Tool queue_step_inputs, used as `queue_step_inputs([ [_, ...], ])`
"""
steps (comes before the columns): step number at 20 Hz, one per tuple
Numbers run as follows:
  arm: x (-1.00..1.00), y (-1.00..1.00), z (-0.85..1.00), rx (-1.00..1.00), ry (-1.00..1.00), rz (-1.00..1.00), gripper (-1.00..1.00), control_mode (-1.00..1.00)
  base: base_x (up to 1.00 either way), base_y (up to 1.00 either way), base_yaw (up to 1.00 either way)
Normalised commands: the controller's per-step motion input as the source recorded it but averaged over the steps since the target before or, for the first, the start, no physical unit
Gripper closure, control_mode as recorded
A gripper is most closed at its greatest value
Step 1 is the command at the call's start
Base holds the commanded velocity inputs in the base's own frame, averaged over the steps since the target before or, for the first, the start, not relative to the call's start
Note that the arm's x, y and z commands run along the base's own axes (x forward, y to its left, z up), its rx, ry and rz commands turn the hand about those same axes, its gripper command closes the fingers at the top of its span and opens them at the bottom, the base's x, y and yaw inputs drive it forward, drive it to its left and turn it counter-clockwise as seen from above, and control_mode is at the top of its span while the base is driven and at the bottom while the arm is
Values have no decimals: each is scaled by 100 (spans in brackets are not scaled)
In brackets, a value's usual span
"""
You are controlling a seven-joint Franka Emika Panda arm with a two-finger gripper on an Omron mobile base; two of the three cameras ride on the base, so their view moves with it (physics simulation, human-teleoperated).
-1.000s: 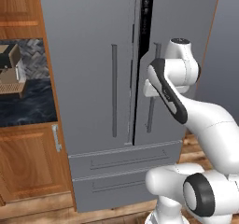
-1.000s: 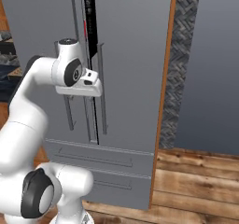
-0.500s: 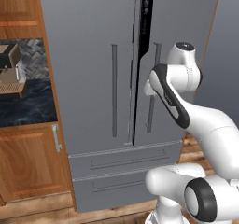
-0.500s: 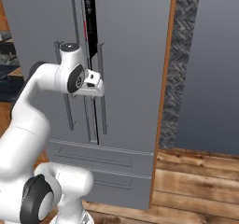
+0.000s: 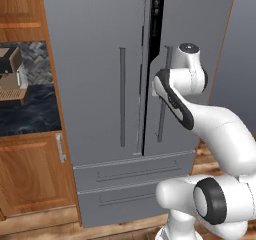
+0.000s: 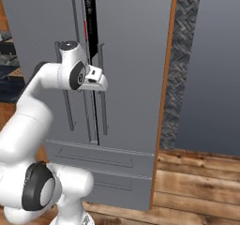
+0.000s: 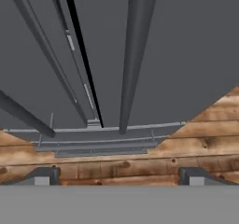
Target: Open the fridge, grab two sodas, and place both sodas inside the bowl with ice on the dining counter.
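- My gripper point(image 7: 116, 178) has its jaws spread wide, holding nothing.
- The fridge point(image 5: 100, 49) stands just ahead, both doors shut.
- Its vertical right handle point(image 7: 133, 55) lies ahead, between my fingertips' line.

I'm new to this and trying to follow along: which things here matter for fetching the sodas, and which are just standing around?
Part of the job:
fridge, doors shut
right door handle
gripper, open, empty

Just standing around:
coffee machine
wooden cabinet
plank floor
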Motion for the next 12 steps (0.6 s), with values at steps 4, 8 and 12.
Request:
queue_step_inputs([
  [4,57,-7,1,-2,0,-3,-100,-100,0,0,0],
  [8,49,-1,-1,0,0,0,-100,-100,0,0,0],
  [12,51,-3,-5,0,0,0,-100,-100,0,0,0],
])
